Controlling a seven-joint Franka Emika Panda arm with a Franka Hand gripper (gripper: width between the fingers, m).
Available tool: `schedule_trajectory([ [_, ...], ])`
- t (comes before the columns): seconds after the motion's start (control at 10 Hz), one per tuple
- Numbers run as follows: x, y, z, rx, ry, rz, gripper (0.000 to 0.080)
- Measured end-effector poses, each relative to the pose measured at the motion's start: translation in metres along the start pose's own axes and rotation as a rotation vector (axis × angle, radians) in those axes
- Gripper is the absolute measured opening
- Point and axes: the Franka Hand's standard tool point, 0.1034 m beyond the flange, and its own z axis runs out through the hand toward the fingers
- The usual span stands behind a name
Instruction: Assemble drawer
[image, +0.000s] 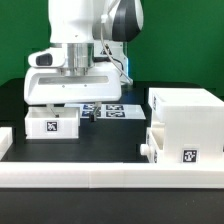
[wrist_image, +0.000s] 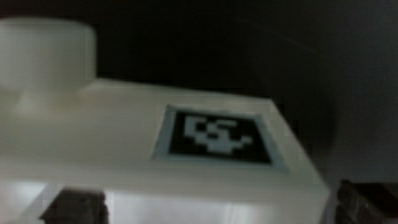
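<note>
A small white open-top tray (image: 52, 123) with a square tag sits on the black table at the exterior view's left. My gripper (image: 63, 103) is lowered right over it. In the wrist view the tray (wrist_image: 160, 130) fills the picture, with its tag (wrist_image: 219, 135) and a round knob (wrist_image: 45, 50). The dark fingertips (wrist_image: 75, 205) stand wide apart on either side of the tray's near part; the gripper (wrist_image: 214, 208) looks open. The tall boxy housing (image: 190, 112) stands at the exterior view's right, with a second tray (image: 178, 150) set into its left side.
The marker board (image: 108, 109) lies flat behind the left tray, at the table's middle. A low white border rail (image: 100, 180) runs along the front and up the left side (image: 5, 140).
</note>
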Motion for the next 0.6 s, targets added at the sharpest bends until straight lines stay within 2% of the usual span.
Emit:
schedule_trajectory([
  [0.4, -0.0058, -0.0019, 0.0054, -0.004, 0.003, -0.005, 0.0649],
  [0.5, -0.0060, -0.0015, 0.0054, -0.004, 0.003, -0.008, 0.0541],
  [0.6, -0.0060, -0.0015, 0.0054, -0.004, 0.003, -0.008, 0.0541],
])
